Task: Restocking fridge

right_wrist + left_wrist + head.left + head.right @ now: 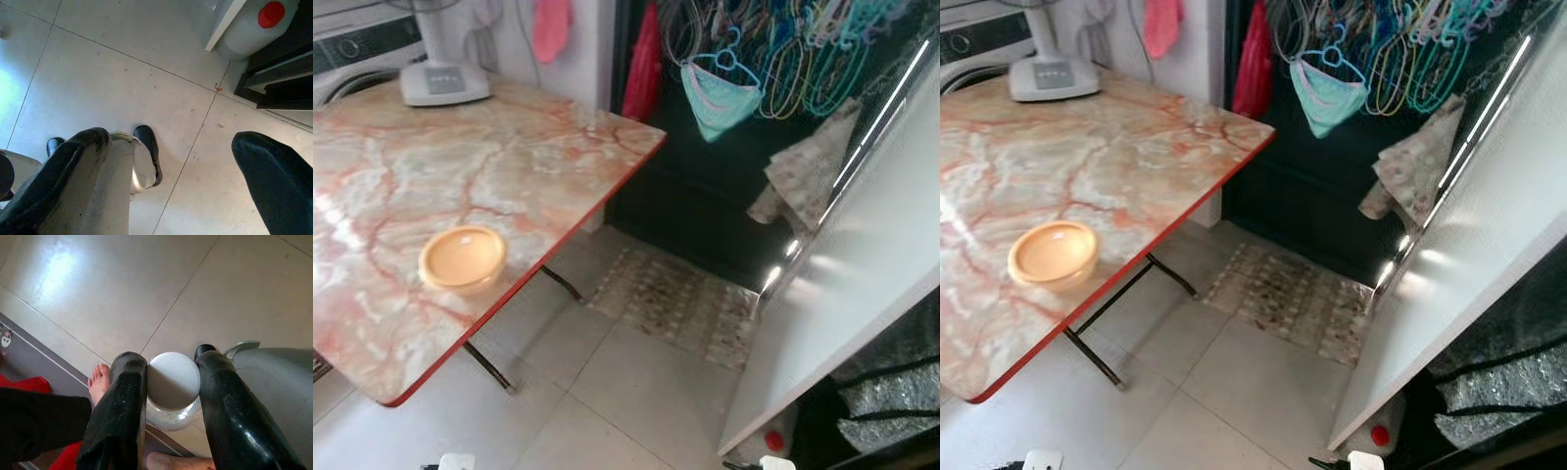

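Above floor tiles: left hand (171, 382) clenched on jar (173, 390); right hand (186, 171) released.

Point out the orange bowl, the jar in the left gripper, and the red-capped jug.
orange bowl (462, 258), left eye view, inside of the bowl.
jar (173, 381), left wrist view, white lid.
left gripper (171, 363), left wrist view, between the fingertips.
red-capped jug (272, 13), right wrist view, red cap.

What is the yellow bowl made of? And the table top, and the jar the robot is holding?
The bowl looks like plastic: smooth, dull orange-yellow, thin rim. The table top looks like marble, but it may be a glossy printed sheet, since it has a thin red edge and folding metal legs. The jar in the left tool looks like clear plastic or glass, with a white ridged lid, probably plastic.
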You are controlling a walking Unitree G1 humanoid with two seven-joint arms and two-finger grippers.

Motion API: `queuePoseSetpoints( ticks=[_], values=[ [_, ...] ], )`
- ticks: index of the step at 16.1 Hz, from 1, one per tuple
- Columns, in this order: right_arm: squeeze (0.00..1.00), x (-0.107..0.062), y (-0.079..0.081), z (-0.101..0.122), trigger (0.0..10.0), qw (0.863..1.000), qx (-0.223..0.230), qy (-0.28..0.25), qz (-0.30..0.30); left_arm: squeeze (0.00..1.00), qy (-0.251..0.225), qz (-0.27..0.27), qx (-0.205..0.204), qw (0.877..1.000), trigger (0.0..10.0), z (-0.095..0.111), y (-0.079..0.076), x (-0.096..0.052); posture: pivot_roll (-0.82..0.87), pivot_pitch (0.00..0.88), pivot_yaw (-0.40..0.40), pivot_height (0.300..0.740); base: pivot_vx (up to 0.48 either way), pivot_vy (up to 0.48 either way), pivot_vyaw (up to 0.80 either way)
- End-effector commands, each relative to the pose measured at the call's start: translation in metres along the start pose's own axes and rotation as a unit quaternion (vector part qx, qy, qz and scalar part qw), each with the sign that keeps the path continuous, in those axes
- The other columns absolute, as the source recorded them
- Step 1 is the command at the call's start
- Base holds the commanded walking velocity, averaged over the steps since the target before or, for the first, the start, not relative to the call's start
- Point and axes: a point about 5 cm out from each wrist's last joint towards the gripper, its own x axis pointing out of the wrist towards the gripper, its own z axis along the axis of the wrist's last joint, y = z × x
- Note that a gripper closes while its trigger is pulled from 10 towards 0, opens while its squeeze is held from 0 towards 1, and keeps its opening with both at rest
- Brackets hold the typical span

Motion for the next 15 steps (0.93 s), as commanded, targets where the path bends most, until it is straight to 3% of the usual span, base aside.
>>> queuePoseSetpoints(
  ticks=[1,12,15],
  values=[
    [0.0,-0.0005,-0.0021,-0.0009,10.0,1.0,-0.002,0.005,-0.003,0.0,0.01,0.001,-0.001,1.0,10.0,-0.0064,0.0016,-0.0013,0.16,0.0,-0.063,0.74,0.0,0.0,-0.8],
    [0.0,-0.0002,-0.001,-0.0003,10.0,1.0,0.001,0.003,0.0,0.0,0.009,0.005,0.02,1.0,10.0,-0.0031,0.002,-0.0004,0.15,0.0,-0.051,0.74,0.0,-0.131,-0.8],
    [0.0,-0.0002,-0.0012,0.0001,10.0,1.0,0.0,0.003,0.0,0.0,0.012,0.008,0.007,1.0,10.0,-0.0037,0.002,-0.0004,0.16,0.0,-0.052,0.74,0.0,0.0,-0.8]
  ],
)
